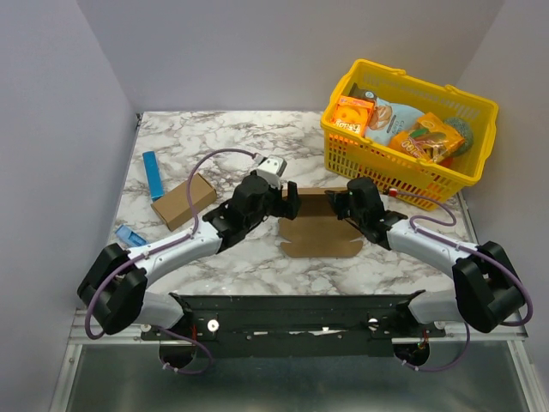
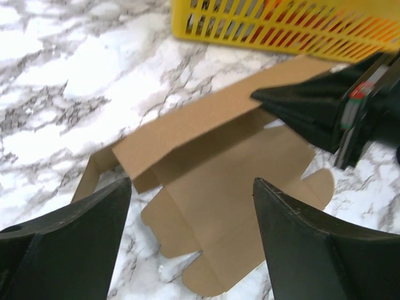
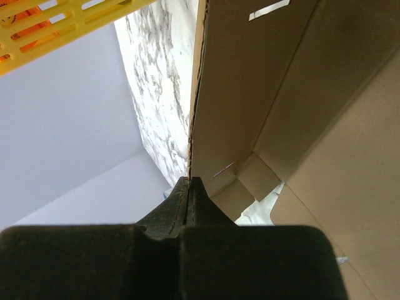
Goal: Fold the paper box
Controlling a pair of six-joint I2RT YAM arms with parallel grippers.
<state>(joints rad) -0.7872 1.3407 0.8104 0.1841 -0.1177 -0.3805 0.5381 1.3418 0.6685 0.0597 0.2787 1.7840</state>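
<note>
Marble table (image 1: 214,146), right hand (image 3: 189,182) pinching paper box (image 1: 317,233)

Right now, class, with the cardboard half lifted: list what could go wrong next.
The right gripper pinches only a thin raised edge of the paper box; it may slip free. The left gripper is open, holding nothing, so the sheet could slide toward the yellow basket close behind.

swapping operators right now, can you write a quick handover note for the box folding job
Grippers: left gripper open and empty, above the left end of the paper box; right gripper shut on the edge of its raised back panel.
Box: on the table, in front of the yellow basket.
Done: back panel lifted.
Left: remaining panels and flaps lie flat, unfolded.
</note>
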